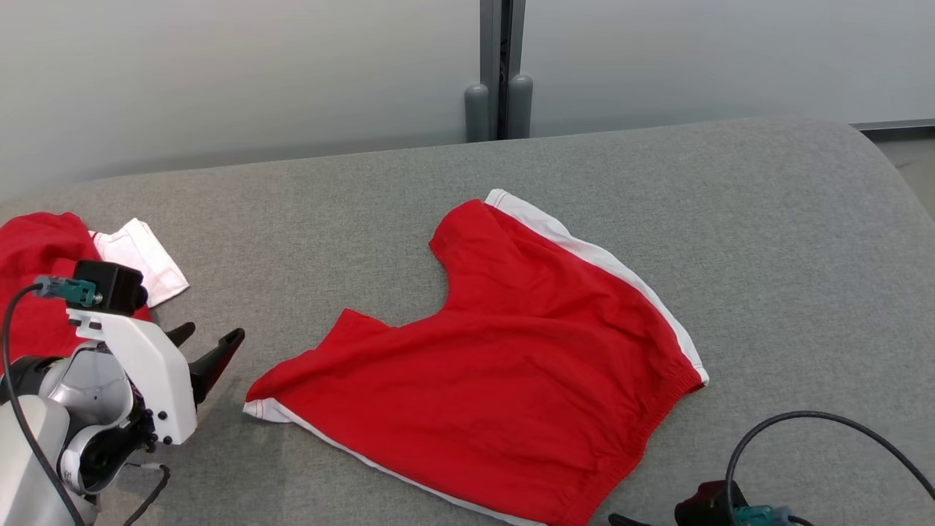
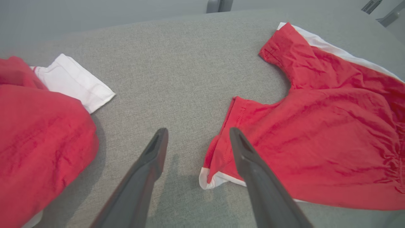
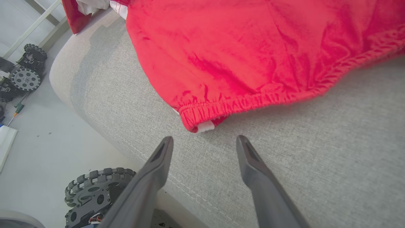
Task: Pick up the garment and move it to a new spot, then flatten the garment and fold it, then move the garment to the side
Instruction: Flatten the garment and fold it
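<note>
left claw (image 2: 198,131) agape beside red garment (image 2: 316,126)

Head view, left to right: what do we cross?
In order: crumpled red-and-white cloth pile → left gripper, open → flat red shorts with white trim → black looped cable at the lower right.

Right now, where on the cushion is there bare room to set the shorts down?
Widest bare patch: grey cushion right of the red shorts, out to its rounded edge. A narrower gap lies between the shorts and the red-and-white pile, ahead of the left tool. Left end: crowded.
</note>
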You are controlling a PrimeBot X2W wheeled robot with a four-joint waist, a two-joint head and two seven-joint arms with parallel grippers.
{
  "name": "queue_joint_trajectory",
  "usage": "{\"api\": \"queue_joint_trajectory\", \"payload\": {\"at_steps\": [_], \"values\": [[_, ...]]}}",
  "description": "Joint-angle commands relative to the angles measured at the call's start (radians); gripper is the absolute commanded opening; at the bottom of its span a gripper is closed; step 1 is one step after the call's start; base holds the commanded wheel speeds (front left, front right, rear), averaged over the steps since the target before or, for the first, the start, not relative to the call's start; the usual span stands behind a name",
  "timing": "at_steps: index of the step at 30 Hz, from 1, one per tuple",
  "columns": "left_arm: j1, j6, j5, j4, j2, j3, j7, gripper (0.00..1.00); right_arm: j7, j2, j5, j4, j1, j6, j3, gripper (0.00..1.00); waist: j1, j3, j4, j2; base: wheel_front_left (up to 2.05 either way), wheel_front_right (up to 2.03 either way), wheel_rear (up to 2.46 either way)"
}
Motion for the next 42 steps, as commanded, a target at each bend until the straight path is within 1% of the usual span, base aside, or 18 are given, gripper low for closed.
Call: {"api": "queue_joint_trajectory", "payload": {"at_steps": [1,7,12,15,19,22,24,31,37,40,41,42], "values": [[-0.020,-0.007,-0.016,0.010,0.007,-0.006,0.008,1.00,-0.023,-0.003,0.013,0.016,-0.021,0.001,0.021,1.00,0.0000,0.001,0.001,0.0000,0.00,0.00,0.00],[-0.067,-0.007,-0.076,0.065,0.015,-0.033,0.056,1.00,-0.088,0.007,0.057,0.084,-0.092,0.001,0.116,1.00,0.0000,0.008,0.003,0.0000,0.00,0.00,0.00],[-0.110,-0.007,-0.141,0.100,0.017,-0.087,0.104,1.00,-0.131,0.020,0.096,0.127,-0.141,0.001,0.192,1.00,0.0000,0.015,-0.002,0.0000,0.00,0.00,0.00],[-0.134,-0.007,-0.191,0.124,0.034,-0.135,0.153,1.00,-0.150,0.025,0.121,0.149,-0.171,0.001,0.235,1.00,0.0000,0.019,-0.007,0.0000,0.00,0.00,0.00],[-0.170,-0.007,-0.260,0.157,0.048,-0.203,0.245,1.00,-0.174,0.033,0.149,0.169,-0.211,0.001,0.289,1.00,0.0000,0.022,-0.020,0.0000,0.00,0.00,0.00],[-0.182,-0.007,-0.304,0.177,0.069,-0.249,0.320,1.00,-0.192,0.038,0.169,0.183,-0.238,0.001,0.320,1.00,0.0000,0.025,-0.033,0.0000,0.00,0.00,0.00],[-0.197,-0.007,-0.323,0.189,0.085,-0.279,0.352,1.00,-0.208,0.044,0.186,0.189,-0.262,0.001,0.346,1.00,0.0000,0.031,-0.044,0.0000,0.00,0.00,0.00],[-0.209,-0.007,-0.371,0.247,0.084,-0.319,0.356,1.00,-0.235,0.057,0.214,0.205,-0.296,0.001,0.378,1.00,0.0000,0.037,-0.058,0.0000,0.00,0.00,0.00],[-0.229,-0.007,-0.389,0.275,0.092,-0.351,0.332,0.99,-0.245,0.061,0.222,0.208,-0.310,0.001,0.393,1.00,0.0000,0.040,-0.059,0.0000,0.00,0.00,0.00],[-0.232,-0.007,-0.396,0.288,0.092,-0.370,0.318,0.58,-0.247,0.062,0.225,0.206,-0.312,0.001,0.397,1.00,0.0000,0.041,-0.058,0.0000,0.00,0.00,0.00],[-0.236,-0.007,-0.400,0.291,0.092,-0.375,0.312,0.38,-0.247,0.062,0.226,0.205,-0.312,0.001,0.398,1.00,0.0000,0.041,-0.058,0.0000,0.00,0.00,0.00],[-0.240,-0.007,-0.401,0.295,0.093,-0.380,0.307,0.15,-0.246,0.063,0.227,0.204,-0.312,0.001,0.398,0.93,0.0000,0.041,-0.058,0.0000,0.00,0.00,0.00]]}}
